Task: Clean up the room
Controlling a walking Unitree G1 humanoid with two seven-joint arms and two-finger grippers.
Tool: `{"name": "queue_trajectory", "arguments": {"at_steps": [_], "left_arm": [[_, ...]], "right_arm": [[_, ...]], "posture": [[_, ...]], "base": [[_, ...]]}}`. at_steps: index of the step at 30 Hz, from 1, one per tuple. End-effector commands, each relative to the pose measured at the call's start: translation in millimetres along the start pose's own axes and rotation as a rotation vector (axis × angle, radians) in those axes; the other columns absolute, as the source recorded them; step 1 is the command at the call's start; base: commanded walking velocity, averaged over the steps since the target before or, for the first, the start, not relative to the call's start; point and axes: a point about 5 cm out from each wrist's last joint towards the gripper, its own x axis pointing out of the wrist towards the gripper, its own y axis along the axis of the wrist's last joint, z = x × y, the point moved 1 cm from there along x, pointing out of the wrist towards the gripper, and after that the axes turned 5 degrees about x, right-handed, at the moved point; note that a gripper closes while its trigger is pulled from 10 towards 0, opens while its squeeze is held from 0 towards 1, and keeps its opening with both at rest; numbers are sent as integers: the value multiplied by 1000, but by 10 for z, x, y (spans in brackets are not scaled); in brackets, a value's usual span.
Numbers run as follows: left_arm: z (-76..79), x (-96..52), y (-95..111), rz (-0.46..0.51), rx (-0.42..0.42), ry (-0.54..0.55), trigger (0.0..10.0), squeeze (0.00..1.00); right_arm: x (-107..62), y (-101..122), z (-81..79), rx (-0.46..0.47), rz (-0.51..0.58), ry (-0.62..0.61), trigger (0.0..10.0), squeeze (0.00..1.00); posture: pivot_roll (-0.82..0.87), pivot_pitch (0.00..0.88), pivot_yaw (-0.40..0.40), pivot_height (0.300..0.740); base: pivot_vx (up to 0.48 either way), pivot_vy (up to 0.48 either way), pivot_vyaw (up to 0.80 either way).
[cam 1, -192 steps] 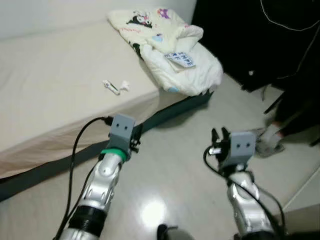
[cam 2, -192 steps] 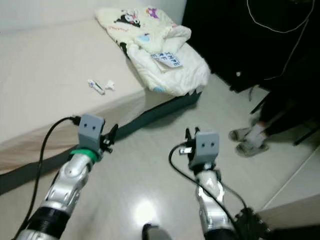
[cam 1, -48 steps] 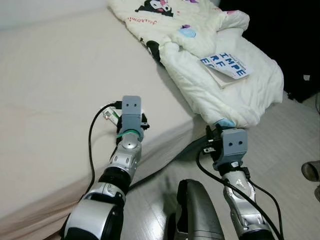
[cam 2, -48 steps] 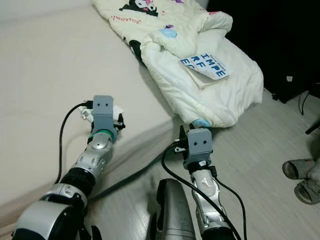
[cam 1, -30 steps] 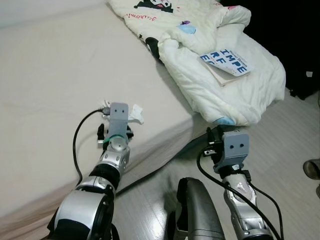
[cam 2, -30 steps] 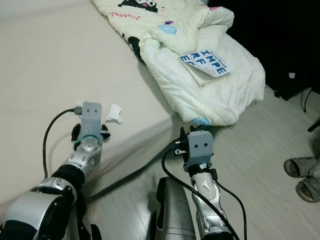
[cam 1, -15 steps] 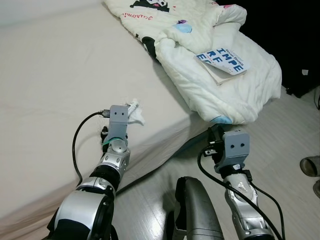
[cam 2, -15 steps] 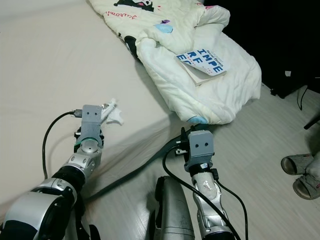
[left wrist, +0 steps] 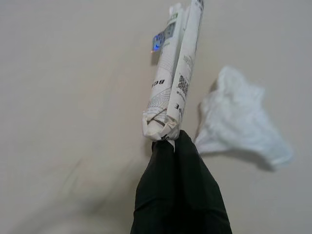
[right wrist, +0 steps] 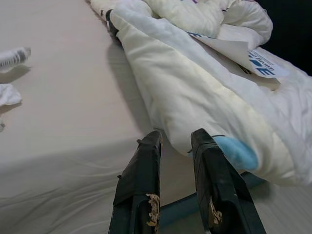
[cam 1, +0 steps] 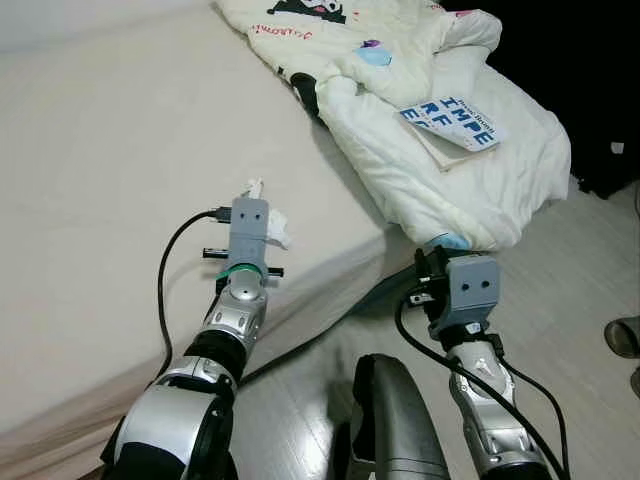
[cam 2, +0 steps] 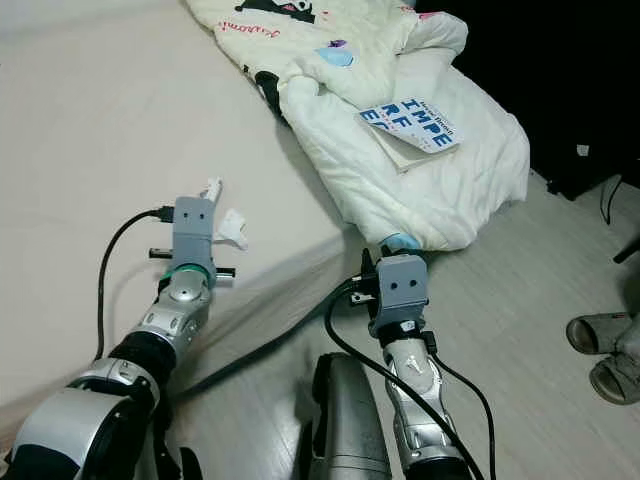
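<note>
Your left pincer, reaching over the bed, grips a rolled paper tube; right pincer hangs open near the bed's edge.

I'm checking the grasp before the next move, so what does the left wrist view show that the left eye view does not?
Left wrist view: the left hand shut on the end of a rolled printed wrapper, lifted off the sheet.

Left eye view: the right hand by the bed's edge, the patterned quilt and the book lying on it.

Both: the crumpled white tissue lying on the beige bed.
</note>
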Motion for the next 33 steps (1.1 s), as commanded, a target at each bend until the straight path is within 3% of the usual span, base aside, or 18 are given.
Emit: {"name": "queue_trajectory", "arguments": {"at_steps": [1,6,8,9,11,12,14,15,16,17,19,20,21,24,25,26,33], "left_arm": [[-17,-9,-18,14,0,-9,0,0],[-199,28,63,62,-22,56,0,0],[-417,63,126,95,-52,156,0,0],[-417,63,126,95,-52,156,0,0],[-622,80,174,119,-58,245,0,0],[-622,80,174,119,-58,245,0,0],[-866,74,206,138,-74,321,0,0],[-980,47,217,153,-78,341,7882,0],[-1042,20,221,164,-80,349,7882,0],[-1071,2,223,170,-79,351,10000,0],[-1139,-76,243,207,-81,348,10000,0],[-1200,-194,271,254,-75,339,10000,0],[-1200,-194,271,254,-75,339,10000,0],[-1328,-613,428,387,-54,292,10000,0],[-1328,-613,428,387,-54,292,10000,0],[-1367,-780,522,431,-38,281,10000,0],[-1467,-1071,742,488,-24,275,10000,0]], "right_arm": [[-56,-67,59,4,-29,-24,10000,0],[-29,-47,112,-4,-22,-34,10000,0],[55,5,116,9,-3,-5,10000,0],[55,5,116,9,-3,-5,10000,0],[144,44,107,39,6,30,10000,0],[144,44,107,39,6,30,10000,0],[281,59,106,36,2,69,10000,0],[371,68,109,33,-2,85,10000,0],[420,76,111,29,-3,93,10000,0],[445,82,113,29,-4,96,10000,0],[540,102,82,36,-10,125,10000,0],[635,125,21,69,-23,172,10000,0],[635,125,21,69,-23,172,10000,0],[890,215,-214,202,-71,299,10000,0],[890,215,-214,202,-71,299,10000,0],[955,240,-291,249,-84,321,10000,0],[1011,260,-437,318,-103,385,10000,0]], "posture": [[-104,226,14,560],[-104,226,14,560],[-87,228,11,560],[-87,228,11,560],[-54,239,-2,560],[-54,239,-2,560],[-18,250,-19,560],[2,254,-28,560],[22,257,-36,560],[22,257,-36,560],[68,266,-54,560],[125,277,-75,560],[125,277,-75,560],[231,310,-120,560],[231,310,-120,560],[289,333,-138,560],[383,391,-159,560]], "base": [[0,0,0],[0,0,0],[0,0,0],[0,0,0],[0,0,0],[0,0,0],[0,0,0],[0,0,0],[0,0,0],[0,0,0],[0,0,0],[0,0,0],[0,0,0],[0,0,0],[0,0,0],[0,0,0],[0,0,0]]}}
